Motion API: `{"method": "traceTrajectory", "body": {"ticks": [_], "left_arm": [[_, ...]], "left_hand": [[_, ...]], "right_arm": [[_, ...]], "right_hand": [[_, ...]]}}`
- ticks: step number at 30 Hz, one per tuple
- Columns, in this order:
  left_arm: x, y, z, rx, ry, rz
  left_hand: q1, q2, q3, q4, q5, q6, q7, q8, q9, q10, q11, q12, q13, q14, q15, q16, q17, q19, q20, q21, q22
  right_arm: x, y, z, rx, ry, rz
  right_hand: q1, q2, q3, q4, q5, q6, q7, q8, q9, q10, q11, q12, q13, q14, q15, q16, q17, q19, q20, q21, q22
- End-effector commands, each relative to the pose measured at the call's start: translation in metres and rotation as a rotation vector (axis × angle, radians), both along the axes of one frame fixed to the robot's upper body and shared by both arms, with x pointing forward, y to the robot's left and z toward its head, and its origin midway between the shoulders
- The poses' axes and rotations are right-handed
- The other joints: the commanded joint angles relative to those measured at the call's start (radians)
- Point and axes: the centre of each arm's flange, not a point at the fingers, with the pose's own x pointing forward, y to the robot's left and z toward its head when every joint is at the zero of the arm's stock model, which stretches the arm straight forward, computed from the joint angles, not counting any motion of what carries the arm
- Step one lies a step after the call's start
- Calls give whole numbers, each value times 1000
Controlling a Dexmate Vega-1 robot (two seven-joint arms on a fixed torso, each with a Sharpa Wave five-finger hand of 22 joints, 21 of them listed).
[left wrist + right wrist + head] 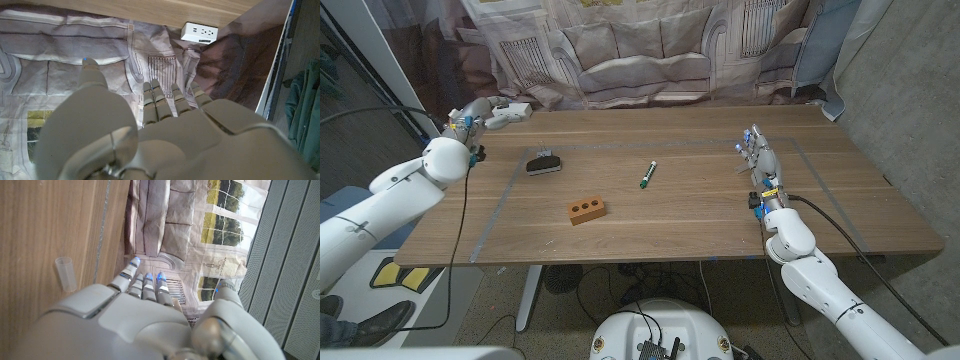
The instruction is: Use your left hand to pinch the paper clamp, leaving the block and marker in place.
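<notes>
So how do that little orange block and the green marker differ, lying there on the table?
The block is orange-brown, chunky and rectangular with holes on top; the marker is slim, green with a pale part. The block lies nearer the table's front edge, the marker farther back. Both lie untouched, apart from either robot hand.

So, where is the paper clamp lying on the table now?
In the head view the paper clamp lies on the table's left part, beyond the brown block and left of the green marker, nearest the left robot hand.

Head camera high above the near edge, looking down across the whole worktop (700,215) toward the printed curtain (650,50), each wrist camera close behind its own fingers, both facing that same curtain beyond the far edge
</notes>
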Motion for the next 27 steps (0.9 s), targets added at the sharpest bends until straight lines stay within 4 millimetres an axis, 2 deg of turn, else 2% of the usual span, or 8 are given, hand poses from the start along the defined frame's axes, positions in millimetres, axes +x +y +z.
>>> {"method": "traceTrajectory", "body": {"ticks": [1, 2, 4, 9, 19, 22, 23, 27], "left_arm": [[-3, -2, 19, 129, 103, 93], [-3, -2, 20, 136, 110, 98], [-3, -2, 23, 154, 127, 110], [-3, -7, 32, 225, 169, 171], [0, -11, 42, 316, 262, 236], [1, -12, 45, 343, 292, 266], [2, -13, 46, 355, 304, 276], [5, -17, 49, 390, 351, 298]], "left_hand": [[17, -7, 8, -7, 7, -19, -2, -8, 5, -13, -1, -8, 1, -8, -8, 1, 2, -4, 8, 6, 4], [18, -9, 9, -7, 7, -23, -3, -9, 5, -21, 7, -11, 1, -13, -7, -1, 2, -4, 8, 7, 4], [20, -13, 9, -7, 8, -37, -5, -13, 5, -28, 3, -14, 2, -14, -7, 0, 2, -8, 11, 7, 4], [23, -23, 7, -4, 13, -65, 0, -19, 6, -49, 16, -22, 3, -33, -2, -4, 2, -17, 16, 7, 4], [19, -39, 1, 3, 24, -117, -2, -25, 6, -84, 19, -30, 5, -64, 0, -7, 3, -36, 20, 6, 4], [16, -47, -4, 9, 34, -138, 0, -19, 7, -100, 21, -28, 7, -92, 14, -7, 3, -100, 24, -7, 5], [15, -48, -5, 10, 35, -141, 0, -19, 7, -99, 28, -27, 7, -91, 16, -5, 3, -109, 22, -7, 5], [11, -51, -8, 14, 38, -149, -1, -18, 7, -103, 22, -26, 8, -98, 20, -4, 4, -133, 16, -7, 8]], "right_arm": [[-5, 3, -4, 7, -5, -5], [-5, 4, -5, 17, -1, -5], [-5, 4, -5, 15, -2, -6], [-7, 5, -6, 15, -2, -8], [-9, 7, -6, 24, -5, -9], [-9, 7, -5, 24, -6, -9], [-9, 7, -5, 17, -9, -9], [-10, 8, -3, 26, -10, -13]], "right_hand": [[9, -1, 2, -2, -3, 3, -9, -2, 3, 9, 3, 3, 2, -3, 7, 3, 2, 1, 2, -1, 3], [9, -1, 2, -2, -3, 2, -8, -3, 3, 9, 3, 3, 2, -3, 6, 3, 2, 1, 2, -1, 3], [9, -1, 2, -2, -3, 2, -9, -3, 3, 10, 3, 3, 2, -3, 7, 3, 2, 1, 2, -1, 3], [9, -1, 2, -2, -3, 4, -9, -3, 3, 9, 2, 2, 2, -3, 6, 3, 2, 0, 2, -1, 3], [9, 0, 1, -2, -3, 4, -10, -3, 3, 9, 2, 2, 2, -3, 7, 2, 2, 0, 3, -1, 3], [9, 0, 1, -2, -3, 4, -10, -3, 3, 10, 3, 2, 2, -3, 7, 2, 3, 0, 2, 0, 3], [9, 0, 1, -2, -3, 4, -10, -3, 3, 10, 3, 2, 2, -3, 7, 2, 3, 0, 3, -1, 3], [9, 0, 0, -2, -3, 4, -11, -3, 3, 10, 2, 2, 2, -5, 7, 1, 3, -2, 2, -1, 4]]}}
